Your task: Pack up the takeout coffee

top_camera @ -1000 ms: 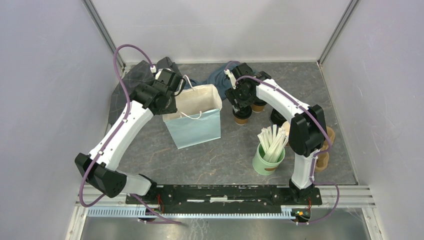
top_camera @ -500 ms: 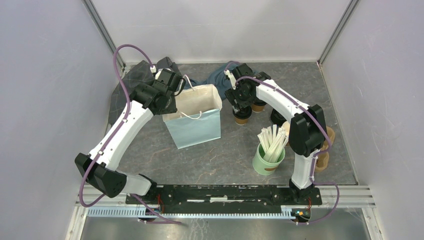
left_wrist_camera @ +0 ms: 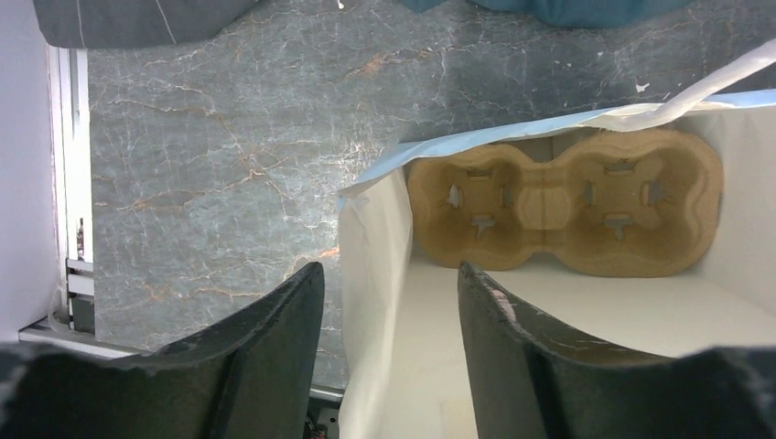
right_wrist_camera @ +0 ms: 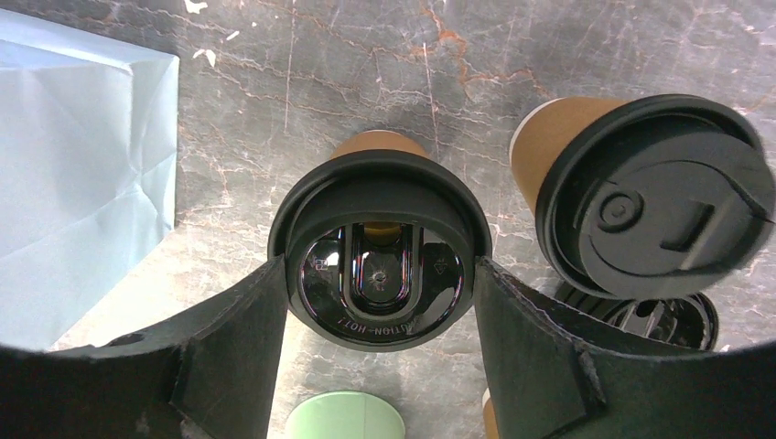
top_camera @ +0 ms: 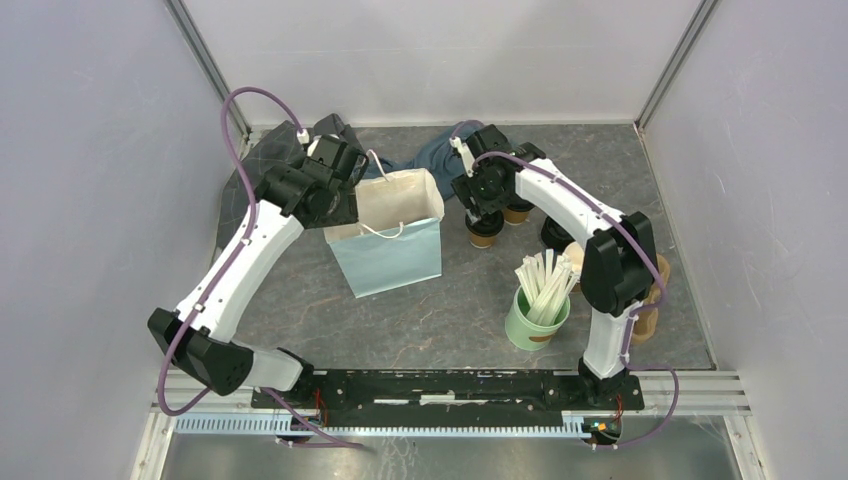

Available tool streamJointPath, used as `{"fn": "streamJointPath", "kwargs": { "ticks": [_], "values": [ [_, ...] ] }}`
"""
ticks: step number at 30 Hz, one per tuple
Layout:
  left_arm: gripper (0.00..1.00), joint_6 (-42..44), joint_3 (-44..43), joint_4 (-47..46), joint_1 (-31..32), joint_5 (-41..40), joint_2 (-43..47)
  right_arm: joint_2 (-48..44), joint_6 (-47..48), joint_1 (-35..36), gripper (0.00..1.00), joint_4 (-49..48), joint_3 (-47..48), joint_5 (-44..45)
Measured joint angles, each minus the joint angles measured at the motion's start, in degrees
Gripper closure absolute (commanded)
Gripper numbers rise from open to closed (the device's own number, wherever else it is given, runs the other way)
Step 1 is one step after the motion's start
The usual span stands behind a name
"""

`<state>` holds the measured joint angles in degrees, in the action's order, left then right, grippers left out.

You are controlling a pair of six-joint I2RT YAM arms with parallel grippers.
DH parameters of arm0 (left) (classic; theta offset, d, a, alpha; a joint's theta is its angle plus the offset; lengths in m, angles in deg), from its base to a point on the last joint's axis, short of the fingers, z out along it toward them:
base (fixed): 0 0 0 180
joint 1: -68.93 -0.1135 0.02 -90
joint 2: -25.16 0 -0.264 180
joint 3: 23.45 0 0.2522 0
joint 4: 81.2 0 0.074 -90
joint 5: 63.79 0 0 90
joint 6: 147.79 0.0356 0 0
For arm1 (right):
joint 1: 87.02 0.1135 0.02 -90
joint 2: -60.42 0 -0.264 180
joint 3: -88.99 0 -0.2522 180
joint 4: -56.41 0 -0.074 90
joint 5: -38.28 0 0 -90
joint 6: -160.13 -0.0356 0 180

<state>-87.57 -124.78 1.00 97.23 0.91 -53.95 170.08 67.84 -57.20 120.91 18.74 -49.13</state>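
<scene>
**Reaching for the first coffee, nothing packed yet**

Closest to the arm bases, the green cup of stirrers (top_camera: 537, 318) stands on the table (top_camera: 440, 330), out of play. Beyond it the pale blue paper bag (top_camera: 385, 258) stands upright and open. A moulded pulp carrier (left_wrist_camera: 563, 206) lies at its bottom with both wells bare, so I judge that the packing proper has not begun.

The left gripper (left_wrist_camera: 389, 274) is at the bag's left rim, jaws apart, one finger outside the paper wall and one inside. The wall hangs loose between them, not pinched.

Further back and to the right of the bag, both takeout coffees sit on the table, lids on. The right gripper (right_wrist_camera: 377, 283) is over the nearer coffee cup (right_wrist_camera: 380, 197), jaws wide, a finger hard up against each side of the black lid. Whether they are pressing on it I cannot tell. The second coffee cup (right_wrist_camera: 654, 206) stands just beside it, untouched. Both cups have yet to be lifted into the carrier.
</scene>
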Motion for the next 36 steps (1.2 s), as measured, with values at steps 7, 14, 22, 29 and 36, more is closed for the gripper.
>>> {"fn": "streamJointPath", "kwargs": {
  "ticks": [7, 14, 22, 29, 36],
  "values": [
    [0.27, -2.91, -3.39, 1.70, -2.47, 1.81, 1.27, -9.70, -0.68, 0.02, 0.69, -2.36, -2.73, 0.74],
    [0.44, -4.96, -3.19, 1.03, -6.38, 6.64, 2.99, -26.38, -0.96, 0.00, 0.75, -8.11, -6.86, 2.89],
    [0.76, -4.68, -2.99, -0.42, -6.69, 9.33, 1.84, -34.38, -0.44, -0.11, 0.81, -12.59, -6.86, -0.02],
    [0.97, -2.21, -2.36, -2.23, -6.69, 10.54, 1.38, -38.18, -0.33, -0.11, 0.90, -16.48, -7.82, -6.27],
    [0.98, 1.22, -0.74, -6.03, -6.69, 10.38, 1.60, -41.86, 2.71, 0.20, 0.97, -21.16, -9.51, -16.31]
  ]
}}
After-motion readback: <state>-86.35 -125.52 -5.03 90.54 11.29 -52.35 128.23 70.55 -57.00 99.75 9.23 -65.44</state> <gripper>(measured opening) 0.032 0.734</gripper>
